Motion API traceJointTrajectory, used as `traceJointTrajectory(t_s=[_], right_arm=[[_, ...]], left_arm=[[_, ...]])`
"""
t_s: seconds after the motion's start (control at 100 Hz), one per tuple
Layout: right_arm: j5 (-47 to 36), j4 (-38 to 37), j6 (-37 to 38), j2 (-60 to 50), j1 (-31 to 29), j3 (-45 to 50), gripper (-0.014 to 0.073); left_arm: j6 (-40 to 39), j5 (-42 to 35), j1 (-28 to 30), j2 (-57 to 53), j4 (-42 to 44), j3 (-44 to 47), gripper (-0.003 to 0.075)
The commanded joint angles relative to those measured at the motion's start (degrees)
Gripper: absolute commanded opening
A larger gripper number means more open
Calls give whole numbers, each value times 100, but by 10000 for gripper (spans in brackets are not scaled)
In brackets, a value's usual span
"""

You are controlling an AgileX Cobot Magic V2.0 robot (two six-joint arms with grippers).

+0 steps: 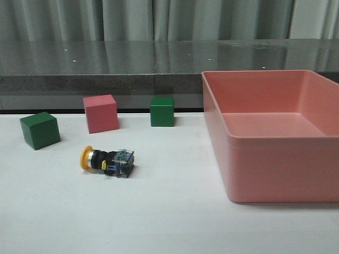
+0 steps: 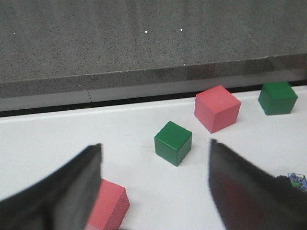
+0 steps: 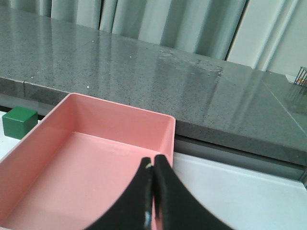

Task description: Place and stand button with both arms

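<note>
The button (image 1: 106,160) lies on its side on the white table, its yellow cap to the left and its clear base to the right. A sliver of its base shows at the edge of the left wrist view (image 2: 297,178). My left gripper (image 2: 155,143) is open and empty above the table, well apart from the button. My right gripper (image 3: 153,160) is shut and empty, over the near corner of the pink bin (image 3: 96,158). Neither gripper shows in the front view.
A green cube (image 1: 39,130), a red cube (image 1: 100,113) and a second green cube (image 1: 161,111) stand behind the button. The large pink bin (image 1: 275,159) fills the right side. Another red cube (image 2: 108,203) sits by my left finger. A dark counter runs behind.
</note>
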Motion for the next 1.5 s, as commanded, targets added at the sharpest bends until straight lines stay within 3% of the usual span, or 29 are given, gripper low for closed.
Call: traceJointTrajectory(t_s=[0.0, 0.2, 0.33, 0.5, 0.64, 0.78, 0.97, 1.07, 1.18, 1.49], right_arm=[[-435, 6, -8, 26, -43, -154, -62], [-435, 6, -8, 26, -43, -154, -62], [-435, 6, -8, 26, -43, -154, -62], [-429, 6, -8, 26, -43, -154, -62], [-392, 6, -8, 26, -43, -154, -62], [-386, 6, -8, 26, -43, -154, -62], [-380, 6, -8, 26, -43, -154, -62], [-375, 6, -8, 26, -43, -154, -62], [-348, 6, -8, 26, -43, -154, -62], [-348, 6, -8, 26, -43, -154, -62]], left_arm=[[121, -447, -5, 289, -170, -285, 675], [802, -777, -236, 678, -414, -304, 672], [962, -522, -595, 1214, -441, -648, 672], [1563, 1083, -786, 2322, -514, -1718, 672], [2501, 2404, -786, 3318, -965, -2765, 672], [4301, 3014, -786, 4095, -1892, -3517, 672], [7821, 3430, -590, 4628, -3840, -3677, 672], [8791, 3928, -311, 4819, -4660, -3685, 672], [8929, 3935, -75, 4970, -5185, -3685, 672], [8929, 4172, 29, 5019, -5547, -3685, 672]])
